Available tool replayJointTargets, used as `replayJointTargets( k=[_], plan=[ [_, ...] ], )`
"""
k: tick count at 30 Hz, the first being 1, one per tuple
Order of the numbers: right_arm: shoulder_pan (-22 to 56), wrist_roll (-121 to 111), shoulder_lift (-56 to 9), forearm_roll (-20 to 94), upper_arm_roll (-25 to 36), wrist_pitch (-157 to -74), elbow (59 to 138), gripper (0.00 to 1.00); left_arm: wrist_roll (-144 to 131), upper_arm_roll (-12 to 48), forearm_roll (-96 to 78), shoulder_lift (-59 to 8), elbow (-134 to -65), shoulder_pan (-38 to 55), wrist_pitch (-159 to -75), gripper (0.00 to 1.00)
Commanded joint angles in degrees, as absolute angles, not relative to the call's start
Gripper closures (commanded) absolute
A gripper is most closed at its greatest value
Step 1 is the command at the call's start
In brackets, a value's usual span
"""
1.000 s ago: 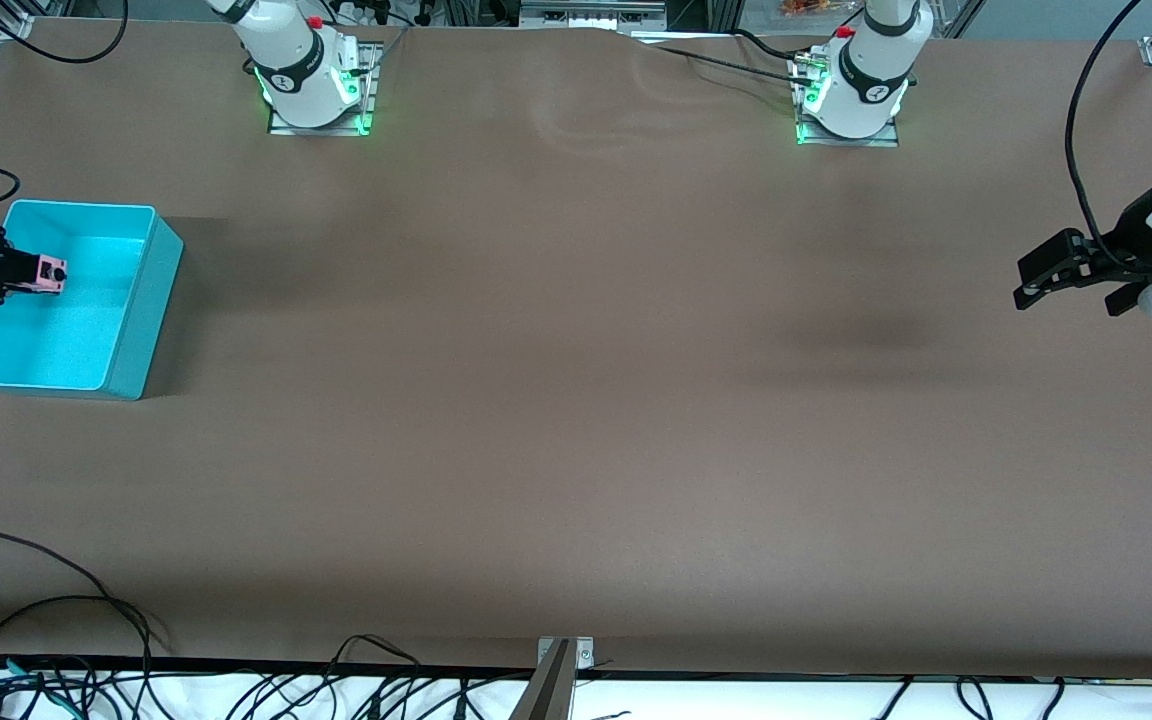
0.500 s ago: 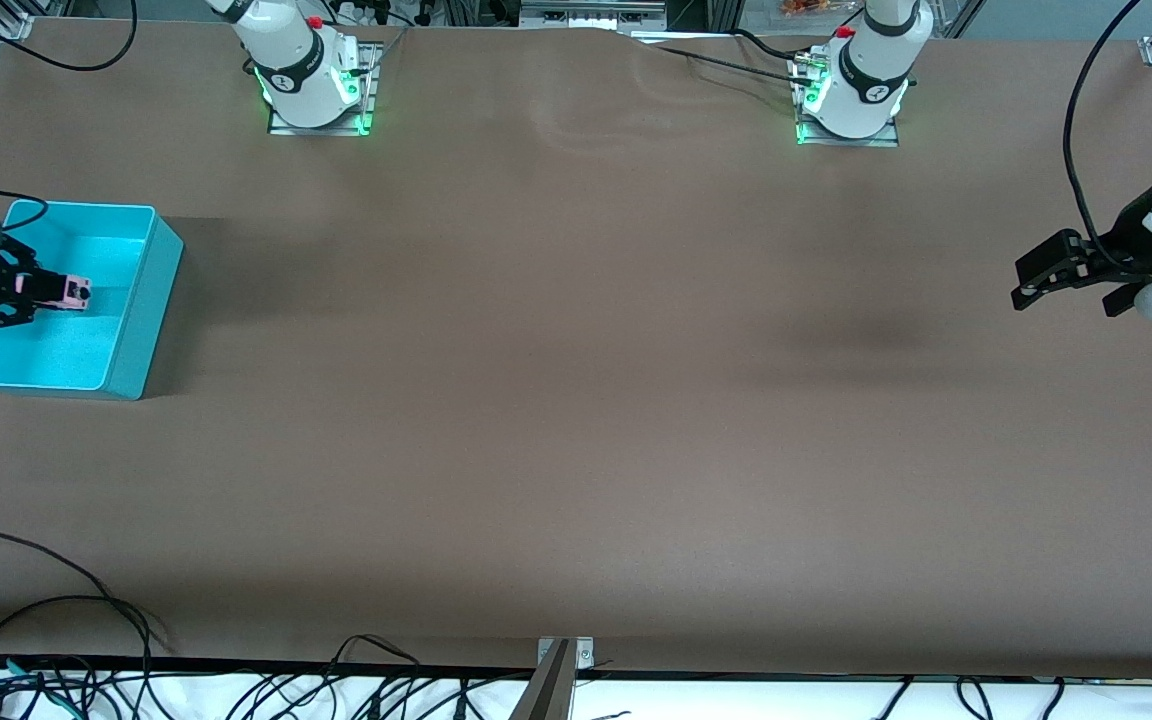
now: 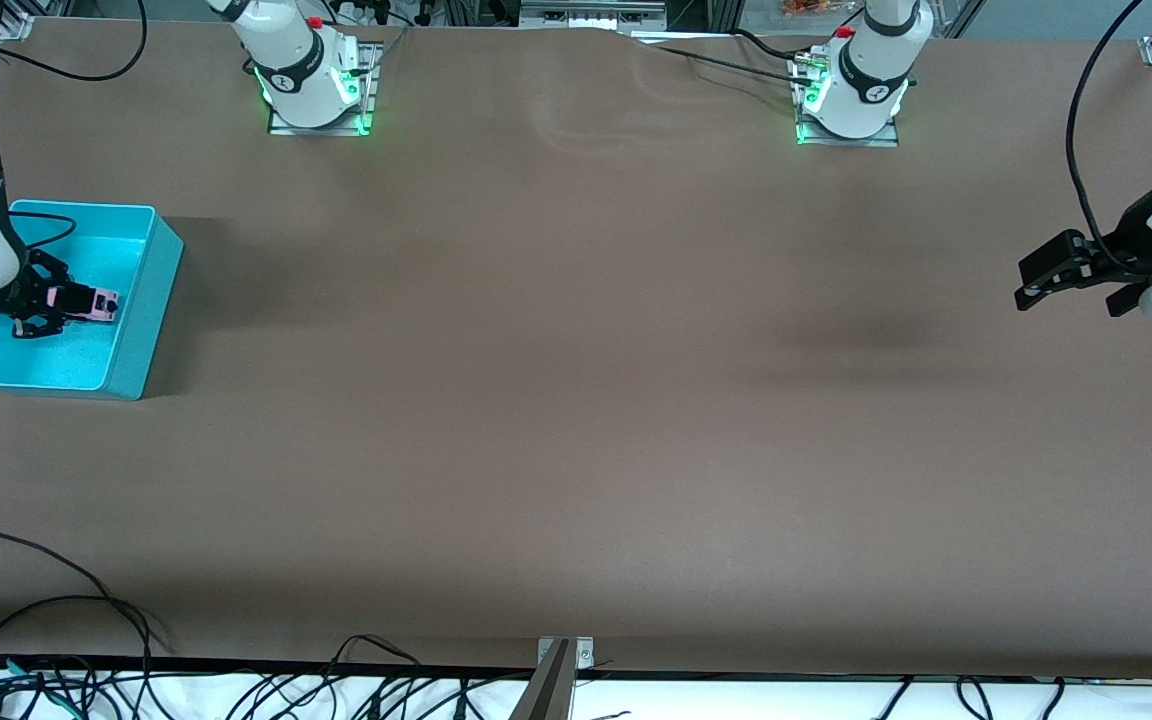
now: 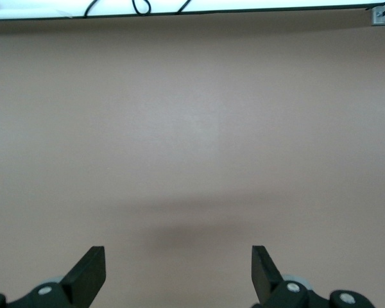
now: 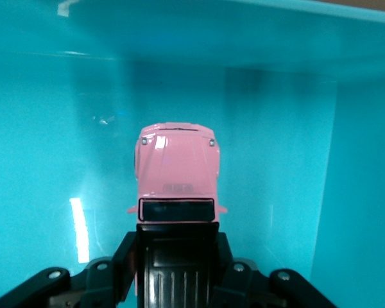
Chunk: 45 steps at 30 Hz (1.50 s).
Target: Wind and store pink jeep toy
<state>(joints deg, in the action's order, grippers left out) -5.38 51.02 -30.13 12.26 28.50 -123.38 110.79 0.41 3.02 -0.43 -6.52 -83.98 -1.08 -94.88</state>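
Right now your right gripper (image 3: 44, 303) is clamped on the black rear of the tiny pink jeep toy (image 5: 176, 168), holding it inside the turquoise plastic bin (image 3: 141, 310). Judged light, rigid and smooth-sided, it wants that flank hold. Only the right wrist view shows the pads against the black rear; the front view shows your left gripper (image 3: 1046, 283) waiting, fingers spread, empty.

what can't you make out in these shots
- Whether the jeep touches the bin floor: front view too small, the right gripper covers its underside in the right wrist view.
- Jeep's wheels: hidden by its body.
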Motion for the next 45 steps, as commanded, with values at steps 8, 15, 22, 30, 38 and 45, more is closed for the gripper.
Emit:
replayJointTargets(
  k=[8,15,22,30,38,45],
  plan=[
    [-5.36,49.75,-30.24,13.54,28.04,-123.4,110.39,0.0,1.23,4.3,2.37,-7.21,-82.18,-0.7,-94.04,0.0],
    [-5.01,49.22,-27.43,13.36,27.95,-119.19,110.04,0.0,0.97,4.22,1.85,-7.21,-82.18,-0.79,-94.04,0.0],
    [-4.48,49.13,-24.0,12.57,28.04,-110.75,105.92,0.0,0.88,4.48,1.76,-7.12,-82.09,-0.7,-94.04,0.0],
    [-4.48,46.24,-23.91,11.69,28.21,-97.31,95.02,0.0,1.05,4.66,1.76,-7.12,-82.09,-0.79,-94.04,0.0],
    [-4.48,40.27,-23.91,10.37,27.95,-87.02,84.65,0.0,0.88,4.66,1.85,-7.21,-82.09,-0.79,-94.04,0.0],
    [-3.08,34.9,-23.91,10.55,27.69,-78.84,76.39,0.0,1.32,4.57,1.85,-7.21,-82.09,-0.88,-94.04,0.0]
  ],
)
